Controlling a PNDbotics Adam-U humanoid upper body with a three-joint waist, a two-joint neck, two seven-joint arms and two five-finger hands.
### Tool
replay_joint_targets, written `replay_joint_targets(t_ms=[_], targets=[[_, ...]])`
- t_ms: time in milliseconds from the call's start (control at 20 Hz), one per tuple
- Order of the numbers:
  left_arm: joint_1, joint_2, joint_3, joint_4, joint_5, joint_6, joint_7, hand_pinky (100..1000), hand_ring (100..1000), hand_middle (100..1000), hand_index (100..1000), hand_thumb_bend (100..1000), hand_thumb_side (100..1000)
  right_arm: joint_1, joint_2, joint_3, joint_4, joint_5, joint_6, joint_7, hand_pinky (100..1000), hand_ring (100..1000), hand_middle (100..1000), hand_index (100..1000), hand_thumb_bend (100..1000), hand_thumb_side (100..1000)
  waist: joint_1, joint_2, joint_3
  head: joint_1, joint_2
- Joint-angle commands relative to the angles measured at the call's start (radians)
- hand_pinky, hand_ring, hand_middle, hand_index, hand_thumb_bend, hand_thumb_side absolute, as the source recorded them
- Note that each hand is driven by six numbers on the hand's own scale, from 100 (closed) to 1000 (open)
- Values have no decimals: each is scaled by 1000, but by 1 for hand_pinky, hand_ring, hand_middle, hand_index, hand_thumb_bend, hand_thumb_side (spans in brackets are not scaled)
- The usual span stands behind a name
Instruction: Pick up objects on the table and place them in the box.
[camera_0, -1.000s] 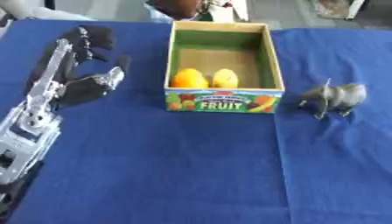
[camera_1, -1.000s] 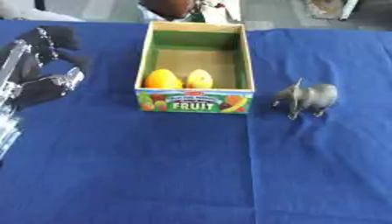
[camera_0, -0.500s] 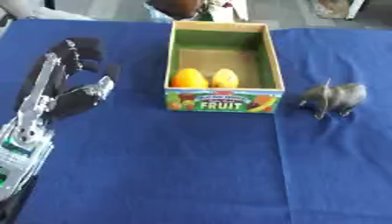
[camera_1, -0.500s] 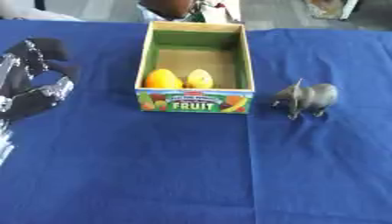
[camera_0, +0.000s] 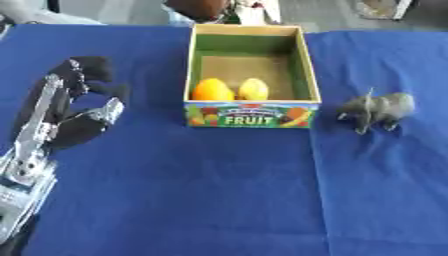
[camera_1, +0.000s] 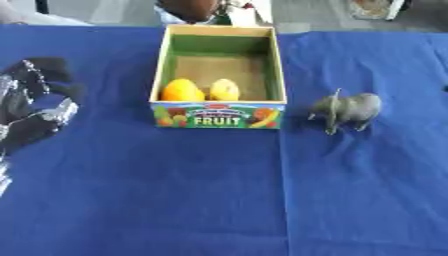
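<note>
Left hand (camera_0: 74, 107) left of box (camera_0: 248, 120), fingers curled, holding nothing | right hand unseen | elephant (camera_0: 378, 110) stands on bench just right of box | likely light, rigid, smooth toy; grasp across body, avoiding thin trunk and legs | box holds two fruits (camera_0: 230, 90)

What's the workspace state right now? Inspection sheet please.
Surface: blue cloth, flat.
Job's things: fruit box open, with an orange fruit and a yellow fruit at its near end; grey elephant toy standing on the cloth to the box's right, apart from it.
Clutter: nothing seen.
Hands: left hand left of the box, fingers curled, holding nothing; right hand not in view.
Cables: nothing seen.
Surroundings: loose objects on the floor beyond the far edge.
</note>
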Motion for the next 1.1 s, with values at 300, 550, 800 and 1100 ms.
replay_joint_targets(t_ms=[300, 550, 800, 1100], targets=[[-7, 1, 5, -20, -3, 3, -15, 642, 690, 617, 756, 334, 209, -55, 20, -4, 59, 97, -86, 56, 892, 1000, 802, 843, 100, 169, 7, -15, 9, -15, 5], [-7, -3, 4, -20, -5, 3, -20, 642, 690, 616, 757, 335, 209, -71, 40, -4, 90, 153, -86, 24, 891, 1000, 803, 845, 100, 172, 11, -14, 13, -22, 5], [-9, -5, 2, -20, -5, 1, -24, 642, 690, 615, 757, 335, 207, -84, 56, -3, 113, 197, -86, -10, 891, 1000, 800, 843, 100, 171, 13, -14, 16, -27, 4], [-9, -5, 2, -20, -6, -1, -26, 642, 690, 615, 756, 335, 205, -95, 69, 2, 125, 226, -86, -31, 890, 1000, 801, 845, 100, 172, 15, -15, 18, -30, 2]])
